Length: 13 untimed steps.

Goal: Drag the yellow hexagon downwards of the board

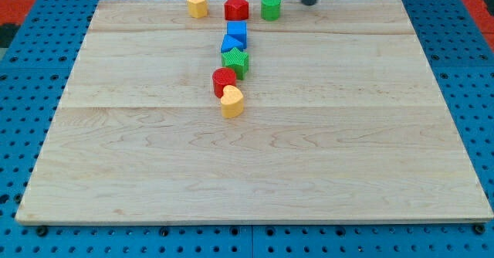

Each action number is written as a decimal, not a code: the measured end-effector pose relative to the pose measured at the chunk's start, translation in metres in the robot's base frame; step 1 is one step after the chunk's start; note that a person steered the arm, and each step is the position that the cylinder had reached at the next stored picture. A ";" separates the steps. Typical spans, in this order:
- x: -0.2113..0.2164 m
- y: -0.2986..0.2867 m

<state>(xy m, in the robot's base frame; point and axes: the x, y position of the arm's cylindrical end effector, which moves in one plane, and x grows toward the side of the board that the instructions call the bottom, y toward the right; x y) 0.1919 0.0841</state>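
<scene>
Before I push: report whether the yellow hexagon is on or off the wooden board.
On: the yellow hexagon block sits on the pale wooden board near its top edge.

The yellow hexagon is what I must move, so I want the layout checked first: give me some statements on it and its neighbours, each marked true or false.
1. The yellow hexagon sits near the board's top edge. True.
2. It touches the red star. False: a gap separates them.
3. My tip is at the view's right of the green cylinder. True.
4. The yellow heart lies at the board's bottom edge. False: it is in the upper half, against the red cylinder.
</scene>
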 end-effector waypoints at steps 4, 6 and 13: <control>0.001 -0.109; 0.002 -0.153; 0.030 -0.297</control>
<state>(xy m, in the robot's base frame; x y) 0.2217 -0.2130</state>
